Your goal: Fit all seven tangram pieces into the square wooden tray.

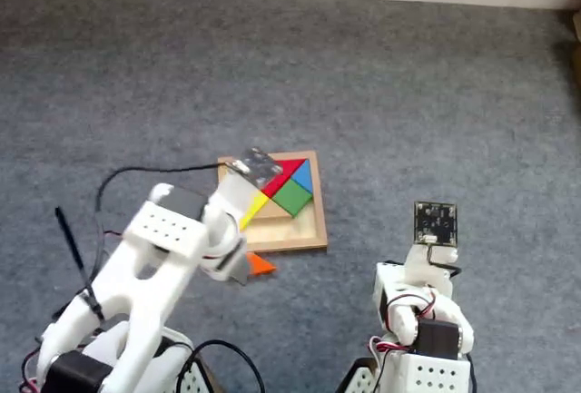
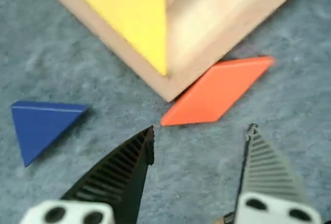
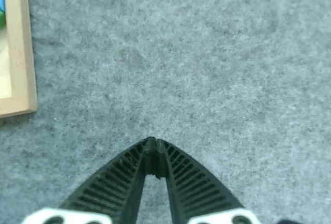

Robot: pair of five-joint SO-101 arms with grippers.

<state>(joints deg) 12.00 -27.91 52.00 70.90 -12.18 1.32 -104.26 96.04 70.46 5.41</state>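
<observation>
Where the square wooden tray (image 1: pixel 320 207) lay at the centre of the high view, a yellow piece (image 1: pixel 255 209), red piece (image 1: pixel 283 175), blue piece (image 1: pixel 303 178) and green piece (image 1: pixel 292 198) were counted inside it. Bare wood was left along its lower edge, and its upper left corner was covered by the left arm (image 1: pixel 163 239).

An orange parallelogram (image 1: pixel 261 265) was recorded outside, just beside the lower left corner, with a blue triangle (image 2: pixel 41 125) near it on the carpet (image 1: pixel 408 75). At least two pieces were judged unplaced, and the seventh's place could not be told.

The left gripper (image 2: pixel 201 128) was held spread and empty by the parallelogram. The right gripper (image 3: pixel 155 142) was pressed closed on nothing at lower right.

No writing could be read.
</observation>
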